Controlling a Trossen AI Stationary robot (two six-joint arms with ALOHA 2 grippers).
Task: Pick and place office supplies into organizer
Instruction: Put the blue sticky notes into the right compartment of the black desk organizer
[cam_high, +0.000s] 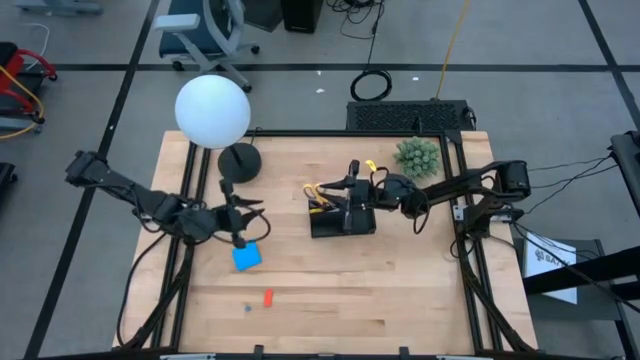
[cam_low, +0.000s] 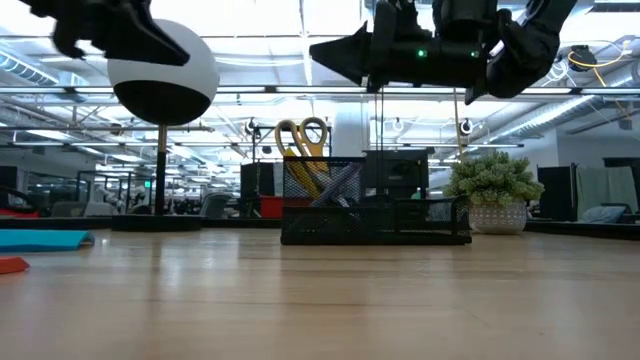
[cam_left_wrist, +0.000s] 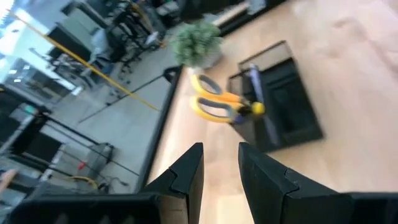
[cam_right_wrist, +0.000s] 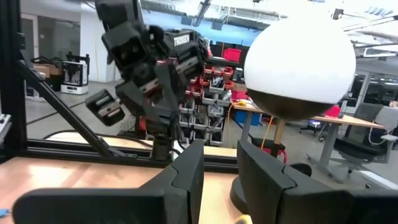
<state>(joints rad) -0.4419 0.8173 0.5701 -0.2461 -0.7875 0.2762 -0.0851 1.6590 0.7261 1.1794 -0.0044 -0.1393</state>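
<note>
The black organizer (cam_high: 342, 218) stands near the table's middle. Yellow-handled scissors (cam_high: 318, 192) stick up out of its left end, handles on top (cam_low: 300, 135), and a thin pale pen (cam_left_wrist: 254, 78) lies in it. A blue square pad (cam_high: 247, 257) lies flat to the organizer's left, with a small red piece (cam_high: 268, 296) nearer the front edge. My left gripper (cam_high: 250, 210) hovers just beyond the pad, pointing at the organizer, open and empty (cam_left_wrist: 221, 155). My right gripper (cam_high: 340, 185) hangs above the organizer, pointing left, open and empty (cam_right_wrist: 221, 152).
A lamp with a white globe (cam_high: 212, 112) and a round black base (cam_high: 240, 162) stands at the far left. A green spiky plant (cam_high: 417, 155) sits at the far right. A tiny grey piece (cam_high: 247, 308) lies by the red one. Bare wood runs along the near edge.
</note>
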